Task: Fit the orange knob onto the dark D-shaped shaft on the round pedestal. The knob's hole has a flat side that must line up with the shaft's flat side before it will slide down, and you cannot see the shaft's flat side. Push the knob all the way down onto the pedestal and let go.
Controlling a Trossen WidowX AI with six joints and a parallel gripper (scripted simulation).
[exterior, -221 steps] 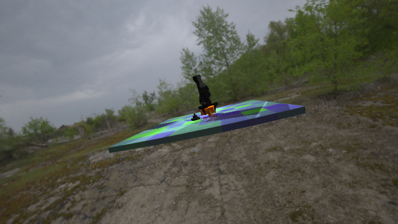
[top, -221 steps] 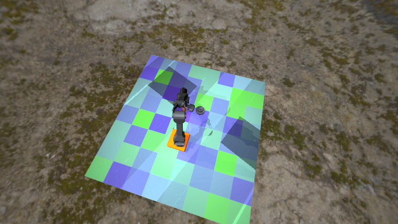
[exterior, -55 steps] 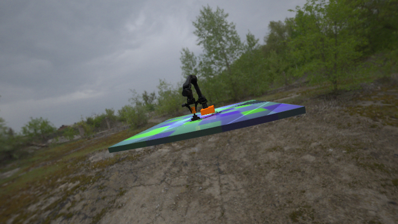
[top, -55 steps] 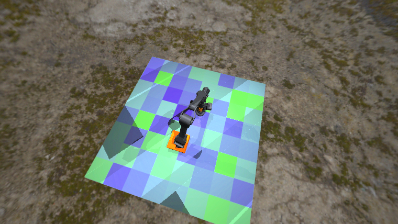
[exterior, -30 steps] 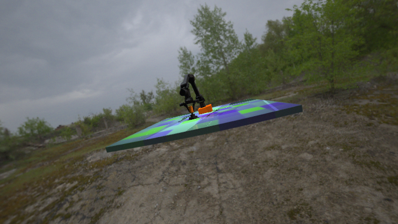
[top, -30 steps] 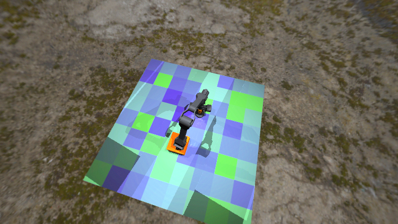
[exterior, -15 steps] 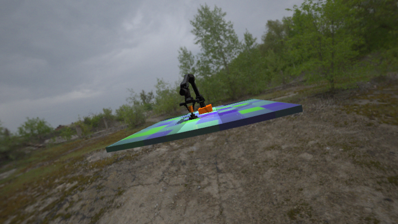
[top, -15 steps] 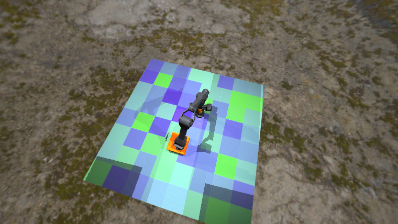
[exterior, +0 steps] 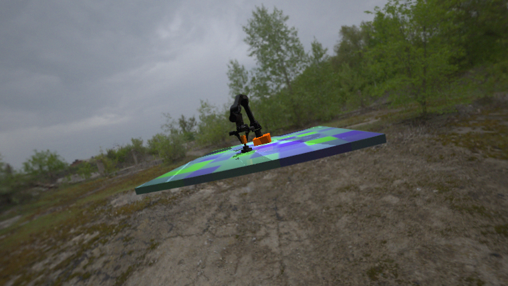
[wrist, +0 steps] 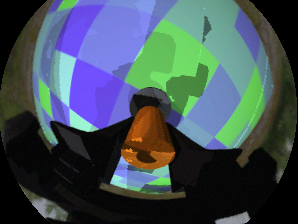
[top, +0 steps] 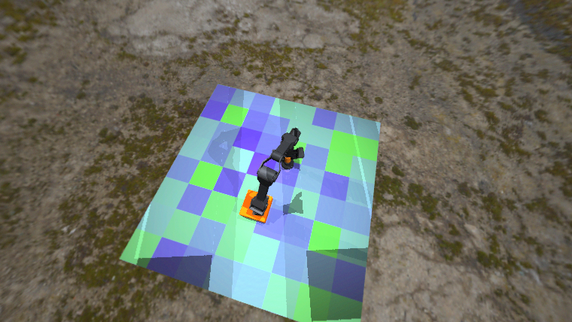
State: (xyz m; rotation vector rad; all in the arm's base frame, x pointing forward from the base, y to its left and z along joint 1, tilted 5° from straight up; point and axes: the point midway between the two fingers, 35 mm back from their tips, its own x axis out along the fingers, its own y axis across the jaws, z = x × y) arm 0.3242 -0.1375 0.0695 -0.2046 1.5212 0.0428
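Note:
The orange knob (top: 287,159) (exterior: 243,139) (wrist: 148,136) is upright between the fingers of my gripper (exterior: 243,141) (wrist: 149,123), which is shut on it. The dark round pedestal (top: 287,166) (exterior: 246,150) (wrist: 150,94) stands on the board below the knob. In the exterior view a thin dark stretch, the shaft (exterior: 244,146), shows between the knob's lower end and the pedestal, so the knob is not down on the pedestal. I cannot tell whether the knob touches the shaft's top. The shaft's flat side and the knob's underside are hidden.
The arm rises from its orange base (top: 245,212) (exterior: 261,139) on the checkered board (top: 308,275) (exterior: 198,176). The base is behind the pedestal in the exterior view. Dark shadows lie across the board. Rough ground surrounds it.

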